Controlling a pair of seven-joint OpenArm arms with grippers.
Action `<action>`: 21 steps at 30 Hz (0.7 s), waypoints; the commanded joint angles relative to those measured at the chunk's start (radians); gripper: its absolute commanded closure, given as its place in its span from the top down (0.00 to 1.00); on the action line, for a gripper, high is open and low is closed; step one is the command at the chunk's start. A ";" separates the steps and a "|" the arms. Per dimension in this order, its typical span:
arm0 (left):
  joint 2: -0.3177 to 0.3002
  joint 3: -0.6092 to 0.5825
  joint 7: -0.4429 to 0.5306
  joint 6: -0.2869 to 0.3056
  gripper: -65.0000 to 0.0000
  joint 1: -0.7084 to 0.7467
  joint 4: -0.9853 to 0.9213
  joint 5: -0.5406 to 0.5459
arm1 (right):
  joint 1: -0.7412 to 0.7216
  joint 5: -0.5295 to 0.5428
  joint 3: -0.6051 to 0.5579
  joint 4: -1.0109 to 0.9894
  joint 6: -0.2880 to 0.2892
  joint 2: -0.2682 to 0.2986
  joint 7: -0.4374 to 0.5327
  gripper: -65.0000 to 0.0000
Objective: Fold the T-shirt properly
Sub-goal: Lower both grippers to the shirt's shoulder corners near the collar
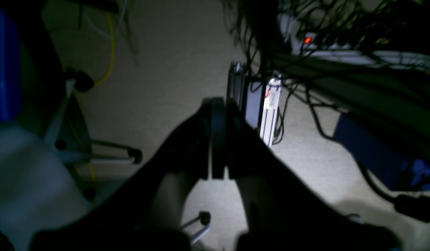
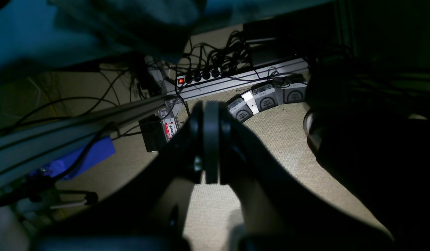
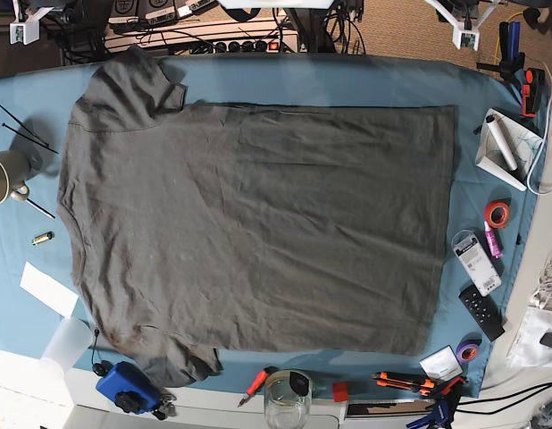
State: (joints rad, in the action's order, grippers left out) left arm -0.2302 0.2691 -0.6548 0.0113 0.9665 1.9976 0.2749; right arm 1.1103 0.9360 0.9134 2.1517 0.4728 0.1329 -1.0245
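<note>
Left wrist view: the left gripper (image 1: 217,139) fills the lower centre of the frame, jaws pressed together with nothing between them. Beyond it lies pale carpet floor (image 1: 173,59); a chair base (image 1: 96,153) sits at the left edge, small grey and silver boxes lie just past the fingertips, and tangled cables (image 1: 305,52) occupy the upper right.

Right wrist view: the right gripper (image 2: 211,139) is likewise at lower centre, jaws closed and empty. Behind it, a power strip (image 2: 197,77) with a lit red switch lies at upper centre, with three small grey boxes (image 2: 263,99) in a row to its right. The underside of the blue table edge (image 2: 33,31) crosses the upper left.

Base view: neither gripper appears over the work surface. The T-shirt (image 3: 258,241) lies spread flat across the middle of the teal table cloth (image 3: 347,76), unfolded, lightly wrinkled, with sleeves at the upper left and lower left of the frame and the hem along the right. Along the bottom edge are a glass jar (image 3: 287,399), a blue device (image 3: 126,386) and orange-handled tools (image 3: 410,382). At the right edge: a remote control (image 3: 482,312), tape rolls (image 3: 497,214) and a white cylinder (image 3: 501,143). A mug (image 3: 6,176) sits at the left edge.
</note>
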 commanded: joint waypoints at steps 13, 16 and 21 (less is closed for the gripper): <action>-0.005 0.003 0.039 -0.003 0.18 0.017 0.086 -0.001 | -0.104 -0.011 0.011 0.010 0.002 -0.025 -0.075 0.37; -0.005 0.003 0.092 -0.003 0.51 0.014 0.087 -0.002 | -0.138 0.002 0.011 0.010 0.010 -0.025 -0.076 0.37; -0.005 0.003 0.073 0.023 0.55 -0.013 0.107 -0.001 | -0.147 -0.003 0.011 0.010 0.010 -0.016 -0.066 0.37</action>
State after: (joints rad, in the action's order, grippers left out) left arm -0.2306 0.2695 -0.5983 0.0322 0.9455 2.0850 0.2741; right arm 0.9504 0.9241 0.9134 2.1513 0.4767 0.1036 -1.1099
